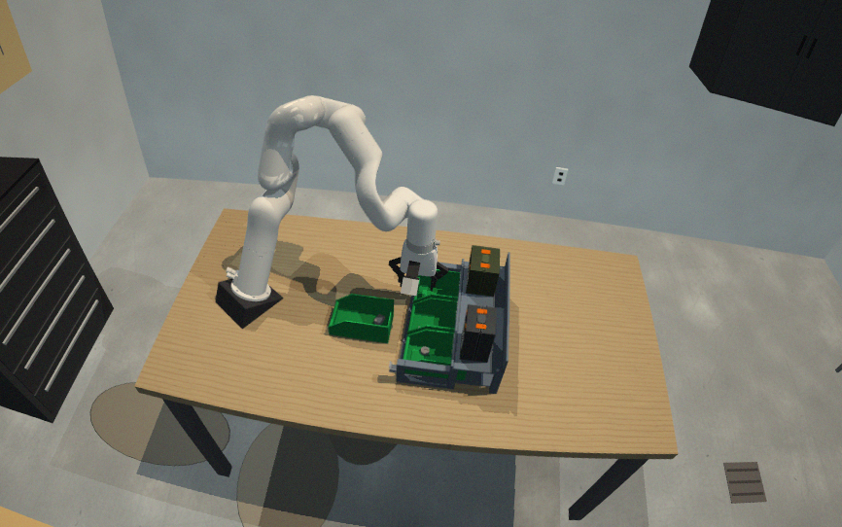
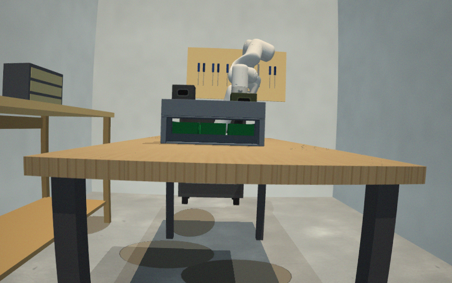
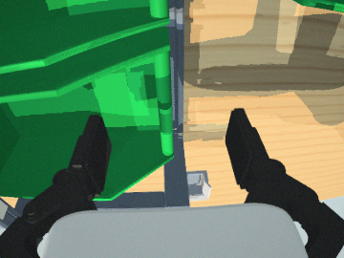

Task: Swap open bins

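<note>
The open green bin on the table point(image 1: 357, 331) point(image 3: 327, 4) stands left of the shelf and holds a dark part point(image 1: 379, 319). The grey shelf point(image 1: 425, 367) point(image 2: 213, 108) point(image 3: 176, 183) bears three green bins. The near bin point(image 1: 439, 342) point(image 2: 185, 127) holds a round part point(image 1: 424, 351). The middle bin point(image 1: 433, 318) point(image 2: 212, 128) looks empty. The far bin point(image 1: 449, 282) point(image 2: 241, 129) point(image 3: 43, 158) shows no clear part; some of it is hidden. My gripper point(image 1: 421, 287) point(image 3: 167, 127) is open above the far bin's front: one finger over its inside, the other outside over the table.
Two dark cases with orange marks, one at the far end point(image 1: 483, 278) point(image 2: 243, 96) and one nearer point(image 1: 477, 337) point(image 2: 183, 92), stand on the shelf's upper board behind the bins. A small grey bracket point(image 3: 198, 185) juts from the shelf's front at the far corner.
</note>
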